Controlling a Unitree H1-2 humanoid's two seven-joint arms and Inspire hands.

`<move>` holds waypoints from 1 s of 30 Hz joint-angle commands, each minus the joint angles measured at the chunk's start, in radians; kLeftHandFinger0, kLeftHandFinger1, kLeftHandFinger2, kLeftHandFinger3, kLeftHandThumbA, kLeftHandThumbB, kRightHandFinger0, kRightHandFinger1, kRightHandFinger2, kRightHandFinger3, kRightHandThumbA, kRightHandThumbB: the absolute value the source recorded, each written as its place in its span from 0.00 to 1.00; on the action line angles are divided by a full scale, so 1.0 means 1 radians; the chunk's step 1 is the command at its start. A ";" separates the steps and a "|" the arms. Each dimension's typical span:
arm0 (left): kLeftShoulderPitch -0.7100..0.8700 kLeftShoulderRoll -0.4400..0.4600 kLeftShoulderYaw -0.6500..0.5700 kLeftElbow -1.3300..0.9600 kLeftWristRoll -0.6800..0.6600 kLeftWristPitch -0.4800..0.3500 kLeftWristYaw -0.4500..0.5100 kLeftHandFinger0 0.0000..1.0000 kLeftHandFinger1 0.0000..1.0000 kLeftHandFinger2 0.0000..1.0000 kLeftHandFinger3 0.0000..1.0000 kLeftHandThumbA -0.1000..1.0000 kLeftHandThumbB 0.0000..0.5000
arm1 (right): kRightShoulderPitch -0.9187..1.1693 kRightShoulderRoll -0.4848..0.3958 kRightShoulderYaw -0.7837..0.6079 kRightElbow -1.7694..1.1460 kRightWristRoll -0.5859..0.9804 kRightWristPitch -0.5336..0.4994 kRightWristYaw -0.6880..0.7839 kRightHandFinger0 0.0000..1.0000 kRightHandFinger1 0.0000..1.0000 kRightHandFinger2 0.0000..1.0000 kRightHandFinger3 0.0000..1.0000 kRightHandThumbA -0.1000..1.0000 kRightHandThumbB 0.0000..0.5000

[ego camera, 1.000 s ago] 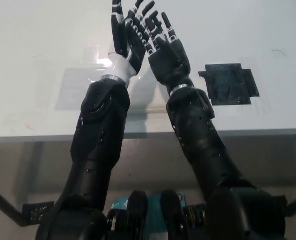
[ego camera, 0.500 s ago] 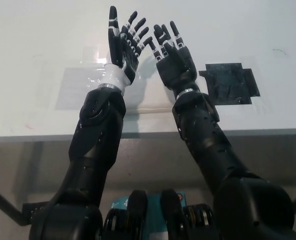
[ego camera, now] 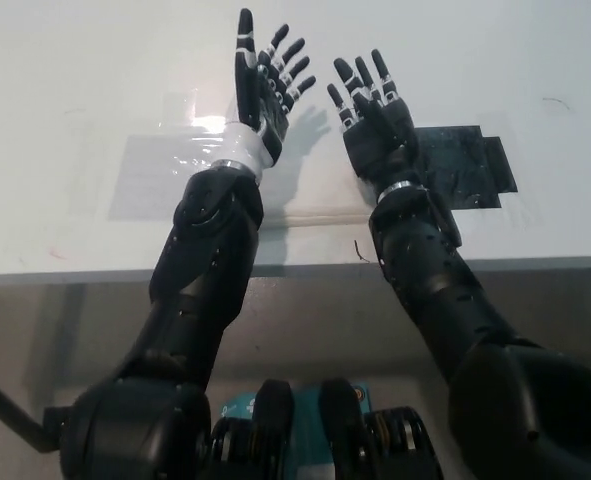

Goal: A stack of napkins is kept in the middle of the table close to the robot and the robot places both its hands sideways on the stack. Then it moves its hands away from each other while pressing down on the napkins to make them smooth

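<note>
The white napkin stack (ego camera: 312, 188) lies flat on the white table, near its front edge, and shows only faintly; its near edge is a thin line. My left hand (ego camera: 261, 92), with its white wrist, stands on its side over the stack's left part, fingers spread and pointing away from me. My black right hand (ego camera: 377, 118) stands the same way over the stack's right side, also open. A gap of bare napkin shows between the two hands. I cannot tell how hard either hand presses on the stack.
A black patch (ego camera: 463, 166) is stuck to the table just right of the right hand. A clear taped rectangle (ego camera: 160, 176) lies left of the left arm. The table's front edge (ego camera: 75, 268) runs across below the forearms.
The hands were close together a second ago and have since moved apart, the right hand going further right towards the black patch. More napkin shows between them.
</note>
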 commanded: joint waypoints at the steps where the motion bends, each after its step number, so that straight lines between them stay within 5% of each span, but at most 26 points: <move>1: -0.086 -0.006 -0.011 0.064 0.031 -0.090 0.042 1.00 1.00 1.00 1.00 1.00 0.68 | -0.072 0.005 0.007 0.016 -0.030 -0.034 -0.019 1.00 1.00 1.00 1.00 1.00 0.70; 19: -0.087 -0.015 0.017 0.213 0.019 -0.141 0.082 1.00 1.00 1.00 1.00 1.00 0.65 | -0.065 0.043 -0.018 0.049 -0.025 -0.003 -0.027 1.00 1.00 1.00 1.00 1.00 0.66; 24: -0.079 0.000 0.017 0.232 0.029 -0.124 0.095 1.00 1.00 1.00 1.00 1.00 0.77 | -0.059 0.047 -0.012 0.064 -0.038 0.003 -0.063 1.00 1.00 1.00 1.00 1.00 0.71; 27: -0.056 0.008 0.020 0.260 0.027 -0.085 0.112 1.00 1.00 1.00 1.00 1.00 0.71 | -0.029 0.048 0.009 0.078 -0.063 0.017 -0.091 1.00 1.00 1.00 1.00 1.00 0.75; 28: -0.055 0.009 0.019 0.261 0.028 -0.083 0.112 1.00 1.00 1.00 1.00 1.00 0.60 | -0.027 0.048 0.012 0.079 -0.066 0.017 -0.093 1.00 1.00 1.00 1.00 1.00 0.65; 30: -0.027 0.009 0.014 0.271 0.033 -0.084 0.110 1.00 1.00 1.00 1.00 1.00 0.71 | 0.007 0.049 0.026 0.088 -0.085 0.025 -0.115 1.00 1.00 1.00 1.00 1.00 0.76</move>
